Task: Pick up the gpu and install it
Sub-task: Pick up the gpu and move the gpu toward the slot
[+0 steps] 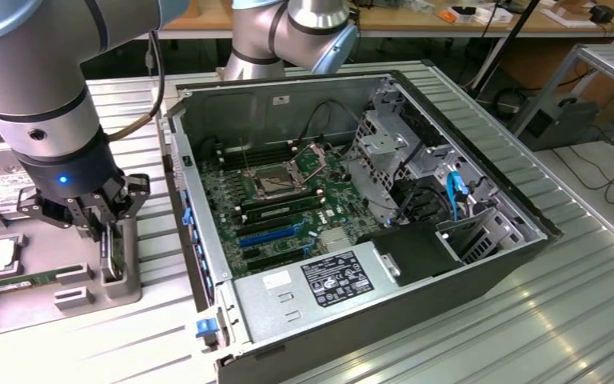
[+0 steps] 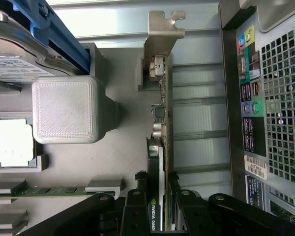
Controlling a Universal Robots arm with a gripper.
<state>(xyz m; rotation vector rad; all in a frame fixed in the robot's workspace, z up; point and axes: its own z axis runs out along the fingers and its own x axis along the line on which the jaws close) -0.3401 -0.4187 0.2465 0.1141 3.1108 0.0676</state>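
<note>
Exterior view: black two-finger gripper [image 1: 105,230] hangs over grey plastic parts tray [image 1: 29,308], well apart from open black computer case [image 1: 520,240]. Thin green circuit-board gpu [image 1: 111,264] stands on edge in tray slot, directly beneath gripper.

Wrist view: gpu [image 2: 163,113] long axis runs straight away from gripper [image 2: 157,179], silver metal bracket [image 2: 163,34] at far end. Fingers [image 2: 140,196] straddle card's near end, one on each face. Card not yet lifted from tray [image 2: 123,162].
</note>
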